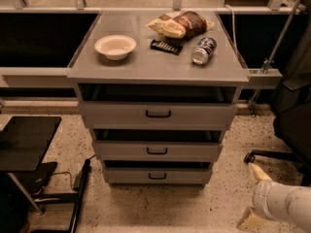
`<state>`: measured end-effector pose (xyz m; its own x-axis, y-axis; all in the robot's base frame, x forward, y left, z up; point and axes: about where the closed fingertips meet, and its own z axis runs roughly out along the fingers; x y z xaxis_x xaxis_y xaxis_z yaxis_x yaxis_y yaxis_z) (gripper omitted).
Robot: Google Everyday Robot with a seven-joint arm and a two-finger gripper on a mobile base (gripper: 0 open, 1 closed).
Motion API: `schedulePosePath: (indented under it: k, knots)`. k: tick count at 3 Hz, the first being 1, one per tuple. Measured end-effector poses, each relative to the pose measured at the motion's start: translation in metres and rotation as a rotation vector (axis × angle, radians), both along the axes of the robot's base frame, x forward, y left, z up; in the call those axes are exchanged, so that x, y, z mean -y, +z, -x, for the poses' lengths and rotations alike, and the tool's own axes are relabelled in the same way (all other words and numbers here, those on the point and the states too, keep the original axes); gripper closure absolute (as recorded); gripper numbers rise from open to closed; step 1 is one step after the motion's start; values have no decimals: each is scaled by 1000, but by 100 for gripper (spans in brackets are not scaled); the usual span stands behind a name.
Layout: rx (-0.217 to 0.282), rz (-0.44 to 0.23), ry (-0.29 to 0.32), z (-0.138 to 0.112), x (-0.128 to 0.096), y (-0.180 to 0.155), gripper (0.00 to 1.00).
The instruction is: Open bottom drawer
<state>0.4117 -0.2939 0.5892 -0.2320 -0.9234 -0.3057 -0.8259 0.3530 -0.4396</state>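
Your hand sits wide open near right, well apart from the bottom drawer; aim high and you hook the middle drawer.

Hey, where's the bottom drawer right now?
In the camera view, the bottom drawer sits low and centre, the lowest of three grey fronts, just above the speckled floor. The pincer hovers at the lower right, apart from it.

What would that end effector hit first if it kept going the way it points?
The end effector, low at right, points left; likely the floor first, though depth is unclear.
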Motion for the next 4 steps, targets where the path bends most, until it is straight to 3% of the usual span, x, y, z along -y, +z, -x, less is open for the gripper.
schedulePosePath:
  k: [1, 2, 3, 4]
  knots:
    - [0, 0, 0, 0, 0, 0, 0]
    - [-34, -36, 9, -4, 4, -28, 0]
    - [-88, -77, 12, -17, 17, -104, 0]
    - [-64, -101, 11, -50, 12, -175, 0]
